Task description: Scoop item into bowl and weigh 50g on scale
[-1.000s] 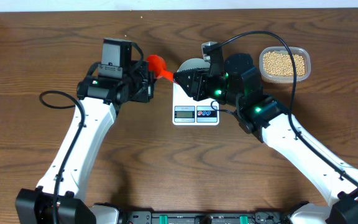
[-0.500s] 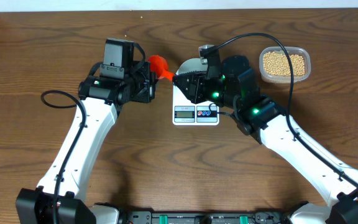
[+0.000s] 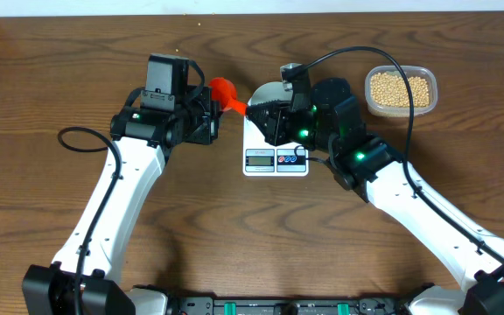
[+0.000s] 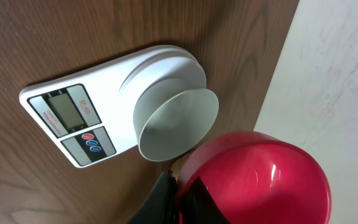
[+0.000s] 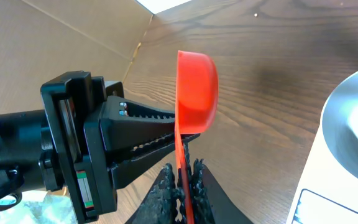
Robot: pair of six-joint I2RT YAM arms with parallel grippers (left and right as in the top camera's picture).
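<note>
A dark wood-grain table (image 3: pixel 42 52) fills the overhead view, with the white digital scale (image 3: pixel 276 161) at its middle and the pale bowl (image 4: pixel 179 124) sitting on the scale's platform, empty as far as the left wrist view shows. The soybeans (image 3: pixel 399 89) all lie in the clear plastic tub (image 3: pixel 430 83) at the far right, well apart from the scale. Between the two arms, just left of the bowl, hangs the red scoop (image 5: pixel 196 87) with both grippers on it. The left gripper (image 5: pixel 166 127) is clamped together on it close under the cup. The right gripper (image 5: pixel 182 190) has its toothed fingers (image 5: pixel 166 193) drawn in against either side of the handle, apparently gripping. The handle's long axis runs from the cup straight into the right gripper's jaws, cup end away from it. This looks like a handover. The tub lies on the right arm's side, behind its wrist and far from the left arm — so the right arm is the one placed to carry the scoop there, once the left lets go.
</note>
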